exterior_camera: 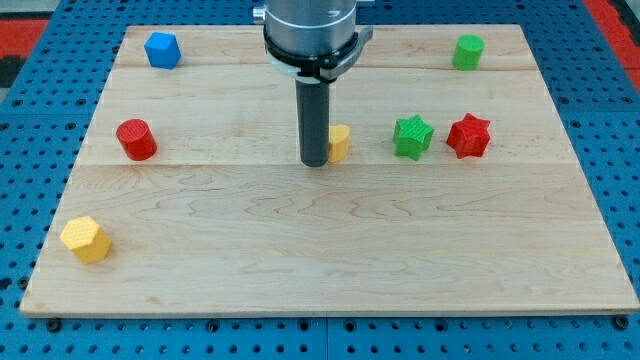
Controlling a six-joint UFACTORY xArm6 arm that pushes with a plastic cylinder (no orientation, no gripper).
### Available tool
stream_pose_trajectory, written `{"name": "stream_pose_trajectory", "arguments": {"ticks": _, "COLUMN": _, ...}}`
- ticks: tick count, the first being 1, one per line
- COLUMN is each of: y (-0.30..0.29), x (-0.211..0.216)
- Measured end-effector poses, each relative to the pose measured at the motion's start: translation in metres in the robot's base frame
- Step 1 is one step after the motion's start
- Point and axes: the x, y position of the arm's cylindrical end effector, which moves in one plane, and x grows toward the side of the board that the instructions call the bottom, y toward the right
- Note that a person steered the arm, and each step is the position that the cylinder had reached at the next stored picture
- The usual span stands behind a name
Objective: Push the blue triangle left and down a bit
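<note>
The only blue block (161, 49) sits near the top left corner of the wooden board (320, 250); its shape reads as a chunky angular piece. My tip (315, 163) rests on the board near the middle, far to the right of and below the blue block. The rod partly hides a yellow block (341, 143) that stands just to the tip's right, touching or nearly touching it.
A red cylinder (136, 139) stands at the left. A yellow hexagon (86, 239) lies near the bottom left corner. A green star (412, 136) and a red star (469, 136) stand right of the tip. A green cylinder (467, 51) is at the top right.
</note>
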Motion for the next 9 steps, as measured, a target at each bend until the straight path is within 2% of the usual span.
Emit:
{"name": "stream_pose_trajectory", "arguments": {"ticks": 1, "y": 0.001, "x": -0.015}}
{"name": "stream_pose_trajectory", "arguments": {"ticks": 2, "y": -0.035, "x": -0.010}}
{"name": "stream_pose_trajectory", "arguments": {"ticks": 3, "y": -0.020, "x": -0.078}}
{"name": "stream_pose_trajectory", "arguments": {"ticks": 4, "y": 0.038, "x": -0.146}}
{"name": "stream_pose_trajectory", "arguments": {"ticks": 5, "y": 0.031, "x": -0.196}}
{"name": "stream_pose_trajectory", "arguments": {"ticks": 7, "y": -0.039, "x": -0.185}}
{"name": "stream_pose_trajectory", "arguments": {"ticks": 8, "y": -0.036, "x": -0.235}}
{"name": "stream_pose_trajectory", "arguments": {"ticks": 9, "y": -0.066, "x": -0.194}}
